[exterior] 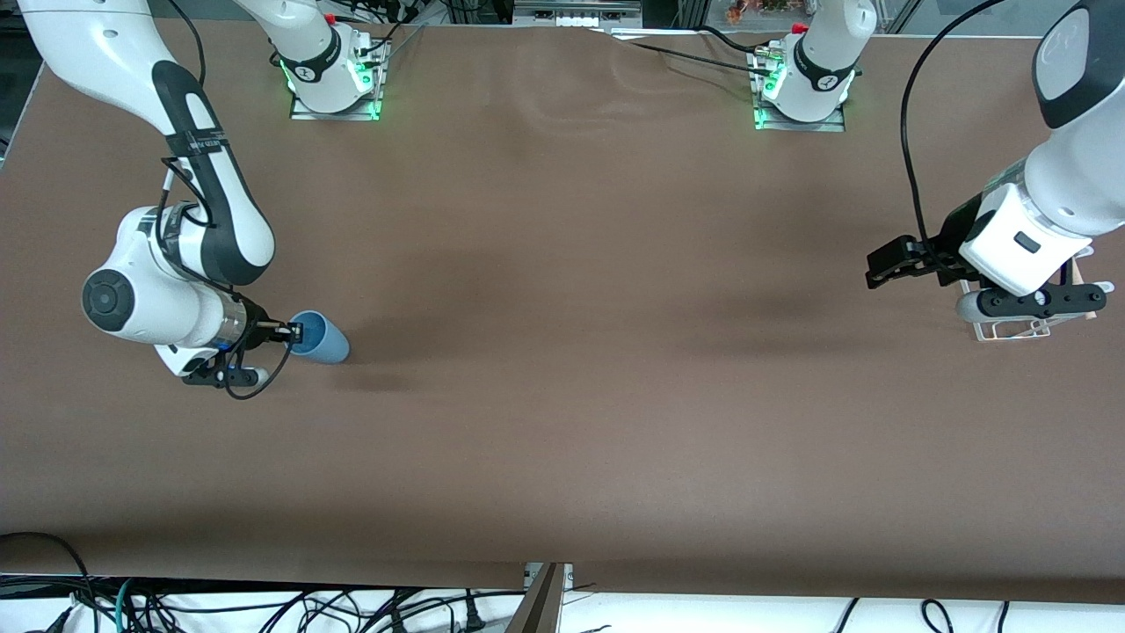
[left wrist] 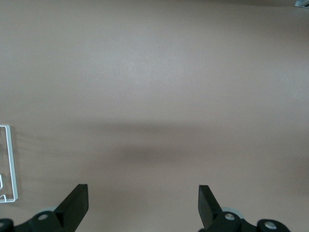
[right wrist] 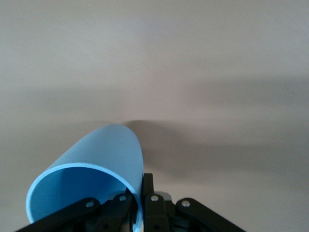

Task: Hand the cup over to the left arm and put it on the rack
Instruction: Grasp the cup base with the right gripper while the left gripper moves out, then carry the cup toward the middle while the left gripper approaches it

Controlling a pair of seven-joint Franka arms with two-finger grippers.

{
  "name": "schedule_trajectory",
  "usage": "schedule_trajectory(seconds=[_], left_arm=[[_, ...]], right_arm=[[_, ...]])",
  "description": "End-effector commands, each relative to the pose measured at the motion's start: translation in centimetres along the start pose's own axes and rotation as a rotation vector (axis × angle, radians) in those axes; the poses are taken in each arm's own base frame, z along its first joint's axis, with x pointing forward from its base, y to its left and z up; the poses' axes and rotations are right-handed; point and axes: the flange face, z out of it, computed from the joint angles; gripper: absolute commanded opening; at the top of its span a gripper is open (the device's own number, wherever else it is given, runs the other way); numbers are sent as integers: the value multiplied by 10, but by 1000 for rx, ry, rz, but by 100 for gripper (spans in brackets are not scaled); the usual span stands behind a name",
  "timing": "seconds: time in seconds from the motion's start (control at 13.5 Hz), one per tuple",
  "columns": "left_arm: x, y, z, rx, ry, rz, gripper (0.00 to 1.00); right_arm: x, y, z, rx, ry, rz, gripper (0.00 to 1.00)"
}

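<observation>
Now cup point(exterior: 321, 338) rim pinched in right gripper point(exterior: 293, 333) jaws, tilted.

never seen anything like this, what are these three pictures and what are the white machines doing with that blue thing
These are two white robot arms bolted to a brown table, each ending in a two-finger gripper. The big picture looks down from a high camera facing them. The other two come from small cameras on each arm's wrist.

The right gripper has its fingers shut on the rim of a light-blue cup, one finger inside and one outside; the cup is tipped on its side.

The left gripper hangs open beside a small white wire rack at the left arm's end of the table and holds nothing. The cup has not been handed over yet.
</observation>
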Motion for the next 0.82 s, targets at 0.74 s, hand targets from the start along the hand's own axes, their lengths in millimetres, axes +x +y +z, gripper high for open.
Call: schedule_trajectory(seconds=[0.74], left_arm=[[5, 64, 26, 55, 23, 277, 100]], right_arm=[[-10, -194, -66, 601, -32, 100, 0]])
